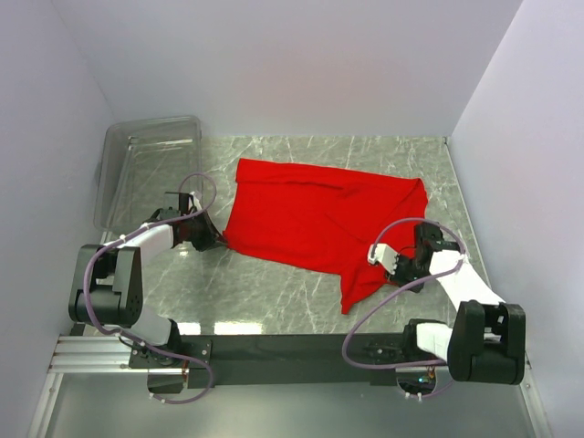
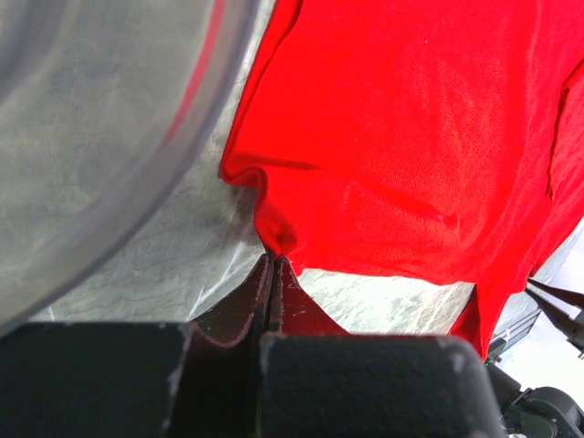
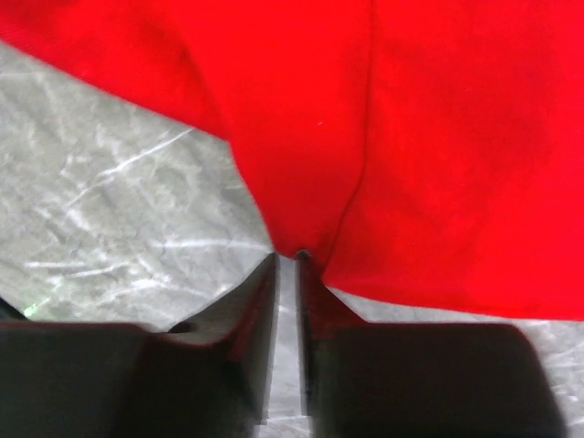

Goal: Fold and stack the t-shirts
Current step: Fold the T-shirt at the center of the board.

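Grasp step, ahead of the first fold. The red t-shirt point(image 1: 319, 219) lies spread on the worktop point(image 1: 265, 292). Your left gripper point(image 2: 274, 263) is clamped on its left edge. On your right gripper point(image 3: 287, 257) the jaws are a slit apart at the near hem; hold unclear. Next: confirm that pinch, then lift both evenly.

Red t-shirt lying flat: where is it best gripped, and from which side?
Probably pinch a near corner or edge, coming in low from the robot's side. The t-shirt lies flat on the table, so only its border offers a lip. The left gripper is shut on the near-left corner; the right gripper meets a fold at the near-right edge.
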You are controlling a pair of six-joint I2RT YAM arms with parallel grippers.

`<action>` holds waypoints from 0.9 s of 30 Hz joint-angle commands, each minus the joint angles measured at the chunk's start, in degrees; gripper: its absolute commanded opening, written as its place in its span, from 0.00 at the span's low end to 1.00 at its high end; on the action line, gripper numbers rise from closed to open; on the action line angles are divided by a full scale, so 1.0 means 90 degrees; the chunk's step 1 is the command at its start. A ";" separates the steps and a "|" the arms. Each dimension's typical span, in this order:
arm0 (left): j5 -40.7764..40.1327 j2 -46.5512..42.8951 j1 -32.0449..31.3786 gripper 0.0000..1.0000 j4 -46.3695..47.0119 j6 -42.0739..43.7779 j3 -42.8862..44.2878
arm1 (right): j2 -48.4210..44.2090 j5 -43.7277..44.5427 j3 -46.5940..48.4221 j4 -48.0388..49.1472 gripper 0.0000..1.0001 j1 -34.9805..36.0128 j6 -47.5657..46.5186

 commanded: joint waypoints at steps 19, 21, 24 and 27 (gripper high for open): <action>-0.0001 -0.0602 0.0036 0.01 -0.0164 -0.0019 0.0408 | -0.0563 -0.1061 0.1196 -0.1212 0.00 -0.0822 0.0279; -0.0001 -0.0612 0.0026 0.01 -0.0193 -0.0019 0.0477 | -0.0485 -0.1149 0.1264 -0.1124 0.00 -0.0861 0.0464; 0.0008 -0.0612 0.0026 0.01 -0.0252 -0.0009 0.0614 | -0.0290 -0.1217 0.1362 -0.1065 0.00 -0.0919 0.0553; -0.0001 -0.0622 0.0026 0.01 -0.0291 0.0020 0.0653 | -0.0241 -0.1169 0.1227 -0.1231 0.05 -0.0939 0.0203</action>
